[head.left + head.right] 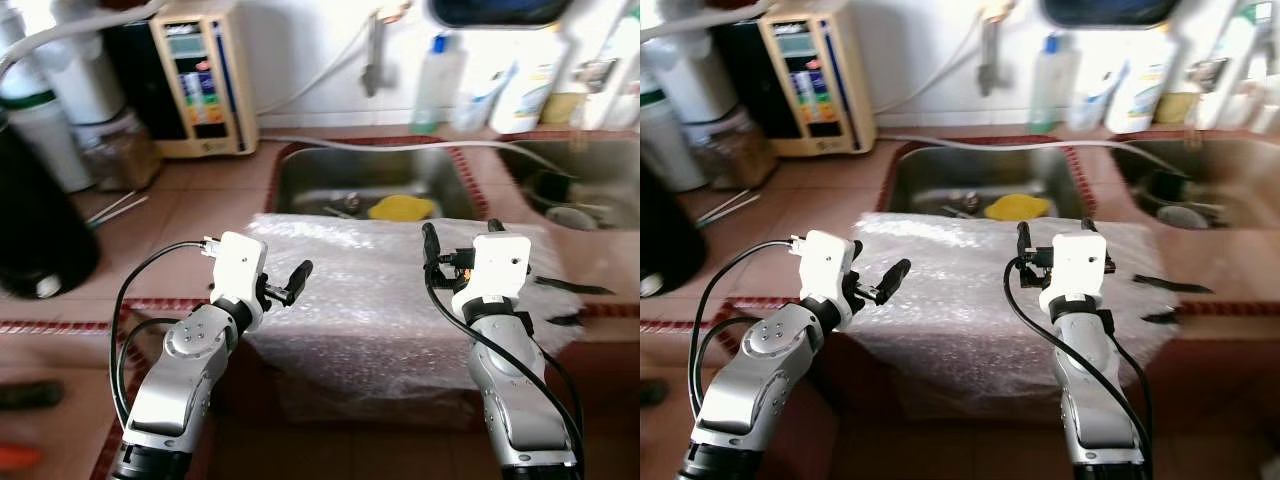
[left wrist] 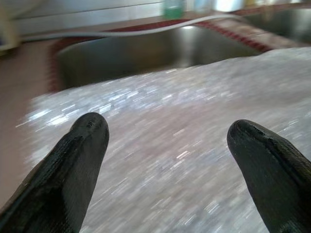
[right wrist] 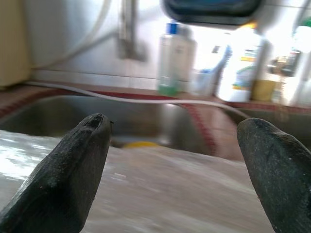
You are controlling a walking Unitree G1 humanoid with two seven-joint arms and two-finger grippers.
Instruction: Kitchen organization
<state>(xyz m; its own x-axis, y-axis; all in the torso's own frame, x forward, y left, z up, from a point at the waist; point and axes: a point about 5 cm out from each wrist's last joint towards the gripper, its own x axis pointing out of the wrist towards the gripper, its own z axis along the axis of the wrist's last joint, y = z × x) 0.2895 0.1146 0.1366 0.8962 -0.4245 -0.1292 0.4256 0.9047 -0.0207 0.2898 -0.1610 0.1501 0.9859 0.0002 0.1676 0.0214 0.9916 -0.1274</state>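
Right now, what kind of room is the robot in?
Most likely a home kitchen: a steel sink set in a tiled counter, dish-soap bottles along the wall, and a countertop water appliance.

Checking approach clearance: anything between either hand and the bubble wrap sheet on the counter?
Nothing visible. The left hand hangs open over the near left part of the bubble wrap sheet, and the right hand hangs open over its right part. Both wrist views look straight onto bare wrap between the fingers.
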